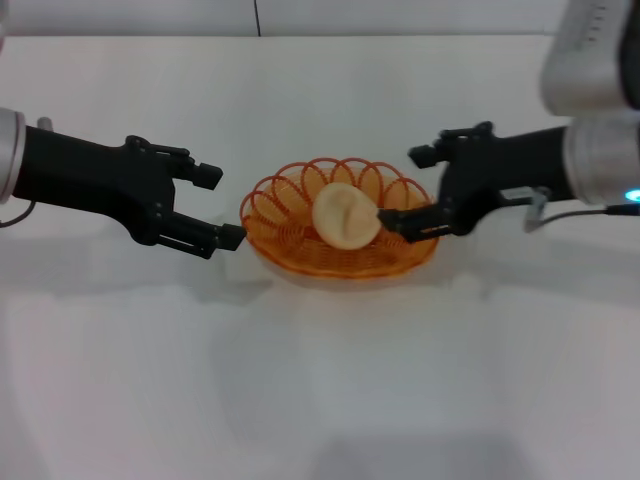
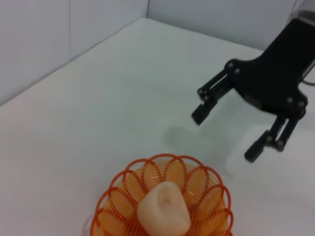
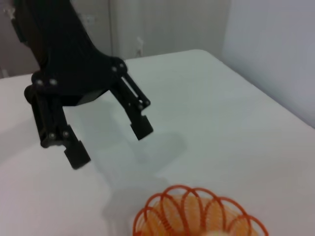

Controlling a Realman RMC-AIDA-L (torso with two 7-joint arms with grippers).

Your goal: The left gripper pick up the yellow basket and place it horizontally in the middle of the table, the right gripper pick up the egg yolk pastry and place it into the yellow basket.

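The yellow basket (image 1: 262,212) rests on the white table (image 1: 320,390) near its middle, long side across. The egg yolk pastry (image 1: 346,215) lies inside it, also seen as the pastry (image 2: 163,210) in the basket (image 2: 112,197). My left gripper (image 1: 220,206) stands open just left of the basket, lower fingertip close to the rim, holding nothing. My right gripper (image 1: 405,190) is open at the basket's right side, its lower fingertip right at the pastry's edge. The right wrist view shows the left gripper (image 3: 110,144) beyond the basket (image 3: 167,216); the left wrist view shows the right gripper (image 2: 225,134).
A grey wall runs behind the table's far edge (image 1: 300,36). A cable loop (image 1: 537,207) hangs under the right arm.
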